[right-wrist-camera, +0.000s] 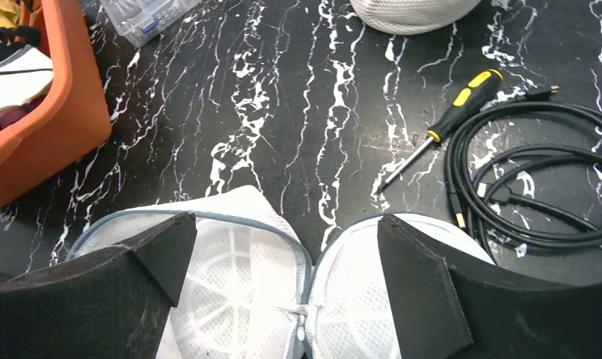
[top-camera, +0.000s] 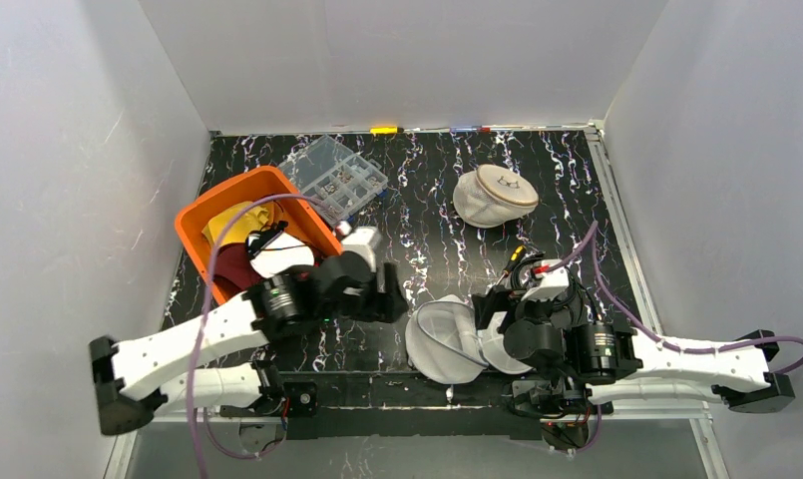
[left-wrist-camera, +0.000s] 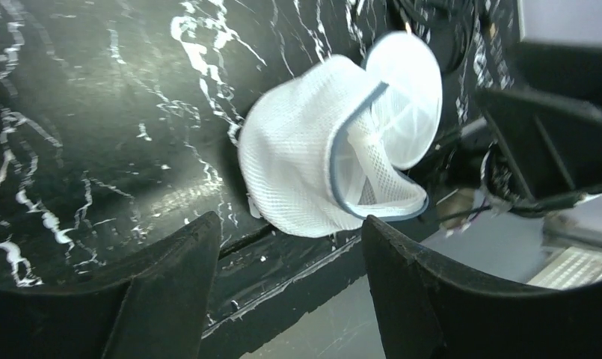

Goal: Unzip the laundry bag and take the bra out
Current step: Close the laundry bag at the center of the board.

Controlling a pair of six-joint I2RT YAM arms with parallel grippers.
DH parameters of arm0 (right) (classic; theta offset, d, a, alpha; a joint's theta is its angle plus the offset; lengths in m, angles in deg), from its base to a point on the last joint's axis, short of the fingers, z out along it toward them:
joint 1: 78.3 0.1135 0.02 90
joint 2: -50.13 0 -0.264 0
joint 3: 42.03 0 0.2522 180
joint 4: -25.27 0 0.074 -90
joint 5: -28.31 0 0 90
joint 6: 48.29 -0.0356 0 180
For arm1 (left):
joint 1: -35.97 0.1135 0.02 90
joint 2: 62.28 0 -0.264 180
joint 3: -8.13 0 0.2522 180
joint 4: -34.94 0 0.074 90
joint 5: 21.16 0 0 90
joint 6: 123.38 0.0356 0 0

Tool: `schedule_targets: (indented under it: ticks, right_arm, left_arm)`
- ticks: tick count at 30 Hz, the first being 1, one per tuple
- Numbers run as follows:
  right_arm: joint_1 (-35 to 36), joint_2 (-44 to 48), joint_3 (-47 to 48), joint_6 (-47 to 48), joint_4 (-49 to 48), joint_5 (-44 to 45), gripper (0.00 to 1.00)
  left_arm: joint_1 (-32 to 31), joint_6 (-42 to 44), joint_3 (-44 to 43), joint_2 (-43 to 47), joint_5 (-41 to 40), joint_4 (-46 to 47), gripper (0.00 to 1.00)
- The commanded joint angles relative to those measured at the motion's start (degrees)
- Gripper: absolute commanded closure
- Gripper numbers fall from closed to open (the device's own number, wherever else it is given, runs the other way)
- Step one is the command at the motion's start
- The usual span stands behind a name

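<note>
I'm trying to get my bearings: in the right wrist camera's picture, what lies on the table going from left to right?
Orange bin → clear compartment box → white netted bundle → coiled black cable. The open laundry bag and the screwdriver overlap others, so they are left out.

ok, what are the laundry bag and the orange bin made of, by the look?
Laundry bag: white fine mesh fabric, matte, with a see-through weave and a grey-blue bound rim. Orange bin: likely moulded plastic, with smooth walls and a slight sheen.
</note>
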Motion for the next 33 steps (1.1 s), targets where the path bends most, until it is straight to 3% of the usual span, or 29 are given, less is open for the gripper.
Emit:
schedule_targets:
  ticks: [1,10,19,23,27,30,33]
  right_arm:
    - [0.0,3.8,-0.4,-9.0,8.7,4.0,0.01]
    - [0.0,-1.1,1.2,-5.4,6.5,-1.8,0.01]
    - [0.1,-7.3,3.2,-2.7,2.6,-3.2,0.01]
    - [0.0,-8.9,5.0,-4.1,5.1,-2.5,0.01]
    - [0.0,-9.2,5.6,-1.1,1.2,-2.5,0.01]
    - [-1.5,-12.0,7.5,2.8,-1.6,-3.2,0.01]
    - [-9.1,-16.8,9.9,9.5,-5.9,-10.2,0.01]
  left_arm:
    - [-6.1,3.8,-6.0,-9.7,-4.5,1.6,0.32]
    - [-6.3,18.0,-16.3,-25.0,-2.4,-1.4,0.30]
    - [-5.8,20.3,-18.1,-34.9,-2.0,-2.9,0.41]
    - [-5.5,19.7,-15.3,-33.6,-2.1,-1.1,0.61]
    - [-4.0,17.8,-11.8,-29.2,-6.0,-0.1,0.98]
    - [-1.5,15.0,-6.8,-24.0,-10.3,1.2,1.00]
    - [1.2,11.8,-1.0,-18.0,-13.0,3.2,1.00]
